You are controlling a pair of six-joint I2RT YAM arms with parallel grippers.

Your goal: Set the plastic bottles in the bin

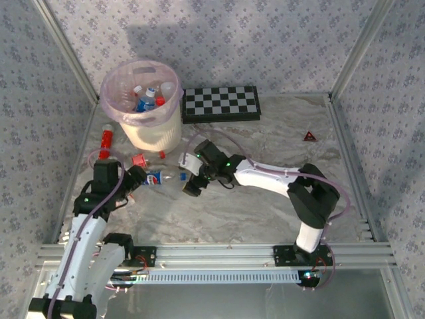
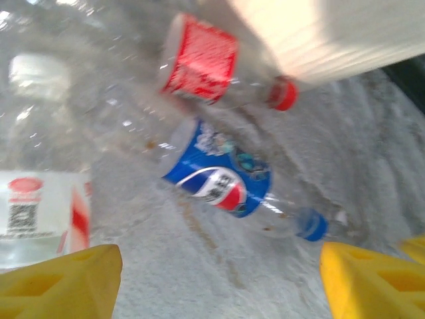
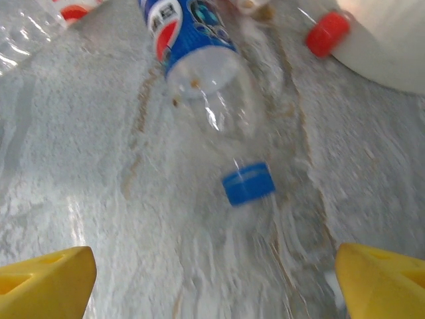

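A clear plastic bottle with a blue label (image 1: 158, 177) lies on its side on the table between my two grippers. Its blue cap (image 3: 247, 183) points at my right gripper (image 3: 212, 279), which is open just short of it with nothing between the fingers. My left gripper (image 2: 216, 286) is open too, a little short of the bottle's base (image 2: 219, 179). A red-labelled bottle (image 2: 199, 60) with a red cap lies against the foot of the bin (image 1: 143, 106). Another clear bottle with a white cap (image 2: 40, 153) lies to the left. The pink-lined bin holds several bottles.
A long red cylinder (image 1: 105, 139) lies left of the bin. A black-and-white chequered board (image 1: 221, 104) lies behind, to the bin's right. A small red triangle (image 1: 310, 136) sits far right. Metal frame rails and patterned walls enclose the table.
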